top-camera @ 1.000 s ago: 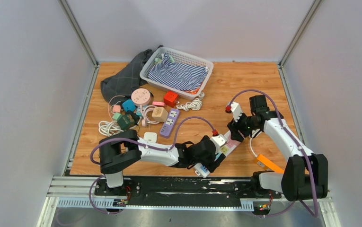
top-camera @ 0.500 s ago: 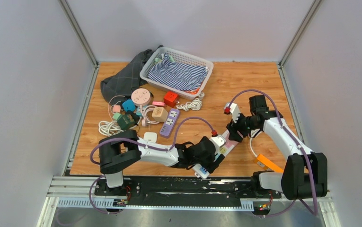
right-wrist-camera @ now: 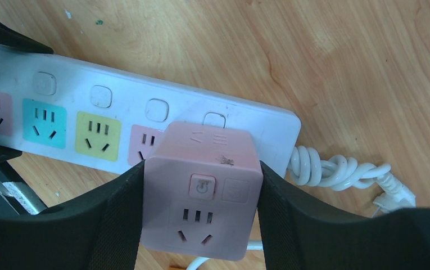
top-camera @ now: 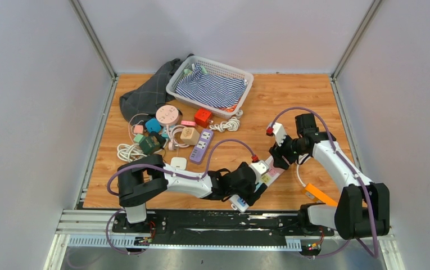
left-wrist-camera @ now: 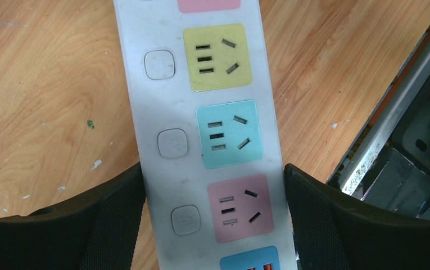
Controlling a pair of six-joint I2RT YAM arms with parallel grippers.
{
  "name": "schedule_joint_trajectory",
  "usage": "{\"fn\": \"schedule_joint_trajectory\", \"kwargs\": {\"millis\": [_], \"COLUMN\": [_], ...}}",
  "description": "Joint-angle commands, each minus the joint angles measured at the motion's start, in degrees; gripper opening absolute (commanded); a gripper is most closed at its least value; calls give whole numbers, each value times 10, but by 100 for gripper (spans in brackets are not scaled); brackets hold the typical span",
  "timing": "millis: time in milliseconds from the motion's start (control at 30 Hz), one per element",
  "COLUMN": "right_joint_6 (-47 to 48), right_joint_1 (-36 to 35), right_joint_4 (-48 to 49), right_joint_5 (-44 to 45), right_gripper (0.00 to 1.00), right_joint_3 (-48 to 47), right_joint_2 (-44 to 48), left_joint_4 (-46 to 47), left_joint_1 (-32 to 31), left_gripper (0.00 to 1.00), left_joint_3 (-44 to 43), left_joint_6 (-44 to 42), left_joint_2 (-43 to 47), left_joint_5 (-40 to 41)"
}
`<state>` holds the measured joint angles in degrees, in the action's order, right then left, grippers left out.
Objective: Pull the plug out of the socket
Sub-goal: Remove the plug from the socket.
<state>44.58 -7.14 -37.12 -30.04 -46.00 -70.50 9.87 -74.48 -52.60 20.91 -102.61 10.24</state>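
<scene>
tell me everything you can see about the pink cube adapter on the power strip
The pink cube adapter looks like matte plastic with rounded edges. Its near face carries a square power button above a five-slot outlet, and a small dark speck marks its top edge. It sits on the cord end of the white power strip, seemingly plugged in, with the right gripper's fingers pressed against both sides.

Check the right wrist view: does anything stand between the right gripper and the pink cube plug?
Nothing visible does. The fingers of the right gripper sit against both sides of the pink cube plug, which is seated in the white power strip.
</scene>
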Motion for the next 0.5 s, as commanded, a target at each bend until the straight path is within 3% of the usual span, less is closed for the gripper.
{"fn": "schedule_joint_trajectory", "kwargs": {"millis": [0, 100, 267, 467], "right_joint_6": [-11, -11, 61, 106], "right_joint_1": [19, 22, 5, -28], "right_joint_4": [-26, -31, -85, -116], "right_joint_5": [32, 14, -134, -184], "right_gripper": [0, 0, 0, 0], "right_joint_3": [-8, -9, 5, 10], "right_joint_2": [13, 9, -1, 13], "left_joint_4": [-12, -12, -12, -12], "left_joint_1": [5, 5, 5, 5], "left_gripper": [0, 0, 0, 0], "left_joint_3": [9, 10, 9, 8], "left_joint_6": [-24, -23, -24, -23], "left_joint_2": [-8, -7, -9, -9], "left_joint_5": [10, 11, 11, 14]}}
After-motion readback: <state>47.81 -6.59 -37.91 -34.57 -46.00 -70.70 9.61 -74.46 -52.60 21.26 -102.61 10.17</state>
